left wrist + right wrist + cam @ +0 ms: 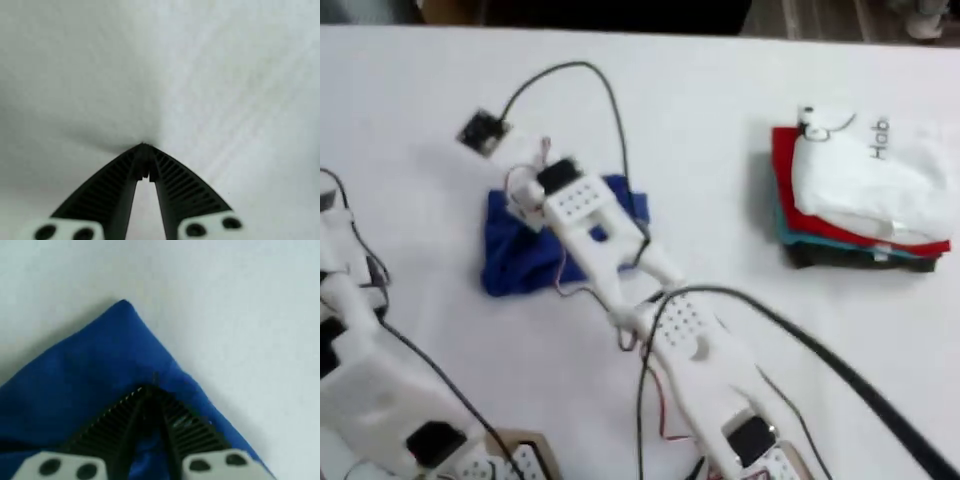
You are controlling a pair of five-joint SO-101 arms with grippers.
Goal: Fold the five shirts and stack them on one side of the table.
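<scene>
**Blue shirt** (515, 255): last of the five. It lies left of centre on the desk (720, 120) as a rumpled, partly folded bundle, well apart from the stack.

**Stack** (865, 190): on the right side of the desk. Four folded shirts, with white on top, then red, teal and a dark one underneath. The edges are uneven and the lower shirts show along the front.

**Right gripper** (149, 390): jaws pinched narrow on a fold of the blue shirt, near one corner.

**Left gripper** (144, 150): jaws drawn together with nothing between them, over bare desk.

**Cable** (582, 65): a black loop arching over the right arm, above the blue shirt.

**Hazards (judged):**
- The pinch may hold only the top layer of cloth. Lifting would then open the bundle rather than carry it.
- With one corner held and the other gripper idle, the shirt could drag and bunch on its way across.
- The slack cable could catch the cloth or the arm.
- The stack already leans, so a heavy or off-centre landing could push the white shirt off or topple the pile.
</scene>
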